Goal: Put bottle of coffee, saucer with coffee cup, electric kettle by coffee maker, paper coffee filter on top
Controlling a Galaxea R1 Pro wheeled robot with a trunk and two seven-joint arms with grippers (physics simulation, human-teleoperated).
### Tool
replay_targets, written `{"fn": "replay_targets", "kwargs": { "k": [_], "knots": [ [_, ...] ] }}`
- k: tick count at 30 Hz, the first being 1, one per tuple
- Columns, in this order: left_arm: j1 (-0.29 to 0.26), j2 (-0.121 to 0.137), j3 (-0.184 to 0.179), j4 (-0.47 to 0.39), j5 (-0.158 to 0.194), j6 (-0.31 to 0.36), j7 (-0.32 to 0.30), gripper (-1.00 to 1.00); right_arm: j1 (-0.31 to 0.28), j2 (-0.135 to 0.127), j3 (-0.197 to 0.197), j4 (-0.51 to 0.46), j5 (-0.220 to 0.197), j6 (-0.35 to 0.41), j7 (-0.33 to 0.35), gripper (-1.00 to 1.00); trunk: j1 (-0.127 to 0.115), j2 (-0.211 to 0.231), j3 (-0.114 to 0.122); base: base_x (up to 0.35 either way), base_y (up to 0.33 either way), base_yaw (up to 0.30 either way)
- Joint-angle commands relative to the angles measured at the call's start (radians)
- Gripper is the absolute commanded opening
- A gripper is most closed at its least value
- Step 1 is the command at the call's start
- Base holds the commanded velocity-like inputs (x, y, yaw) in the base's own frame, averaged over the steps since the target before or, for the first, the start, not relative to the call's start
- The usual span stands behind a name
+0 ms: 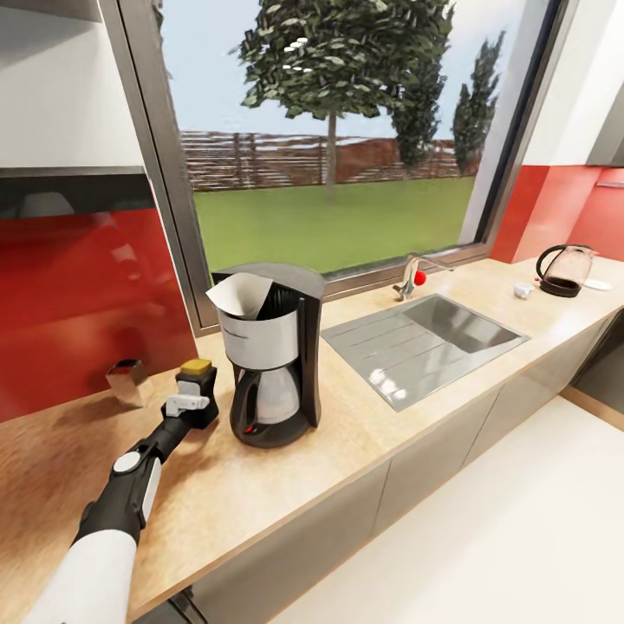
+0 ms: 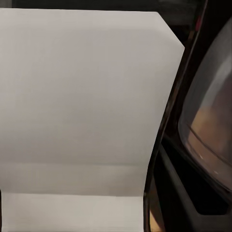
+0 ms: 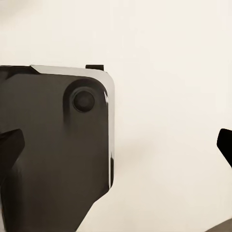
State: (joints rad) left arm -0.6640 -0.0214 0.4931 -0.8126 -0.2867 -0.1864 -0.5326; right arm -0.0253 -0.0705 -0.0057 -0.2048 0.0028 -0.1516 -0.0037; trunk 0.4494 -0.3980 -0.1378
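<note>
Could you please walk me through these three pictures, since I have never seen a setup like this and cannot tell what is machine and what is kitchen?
It is a simulated two-armed robot. The big picture is from its head camera, looking down at a kitchen countertop with a sink. The white and black left arm ends in the left gripper, right at the bottle of coffee; whether it grips the bottle is unclear. Beside that stands the coffee maker with the paper coffee filter on top. Far along the counter are the electric kettle, coffee cup and saucer. The other two pictures come from wrist cameras. The right wrist one shows the right gripper's dark fingertips spread apart.
</note>
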Motion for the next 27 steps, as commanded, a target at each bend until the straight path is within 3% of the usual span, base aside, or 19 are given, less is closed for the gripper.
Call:
{"fn": "replay_targets", "kwargs": {
  "k": [1, 7, 8, 24, 27],
  "knots": [
    [0.000, -0.002, 0.007, 0.000, -0.011, -0.009, -0.006, -1.00, -0.001, 0.000, 0.000, 0.001, 0.000, -0.003, 0.000, 1.00, 0.001, -0.002, -0.002, 0.000, 0.000, 0.000],
    [0.001, -0.007, 0.007, 0.000, -0.011, -0.012, -0.005, -1.00, -0.001, 0.000, 0.000, 0.001, 0.000, -0.003, 0.000, 1.00, 0.001, -0.002, -0.002, 0.000, 0.000, 0.000],
    [0.001, -0.008, 0.007, 0.000, -0.011, -0.013, -0.005, 1.00, -0.001, 0.000, 0.000, 0.001, 0.000, -0.003, 0.000, 1.00, 0.001, -0.002, -0.002, 0.000, 0.000, 0.000],
    [0.003, -0.009, 0.009, 0.000, -0.006, -0.015, -0.004, 1.00, -0.001, 0.000, 0.000, 0.001, 0.000, -0.003, -0.001, 1.00, 0.001, -0.002, -0.002, 0.000, 0.000, 0.000],
    [0.004, -0.008, 0.009, 0.000, 0.019, -0.015, -0.005, 1.00, -0.001, 0.000, 0.000, 0.001, 0.000, -0.003, -0.001, 1.00, 0.001, -0.002, -0.002, -0.002, 0.000, 0.000]
  ]
}}
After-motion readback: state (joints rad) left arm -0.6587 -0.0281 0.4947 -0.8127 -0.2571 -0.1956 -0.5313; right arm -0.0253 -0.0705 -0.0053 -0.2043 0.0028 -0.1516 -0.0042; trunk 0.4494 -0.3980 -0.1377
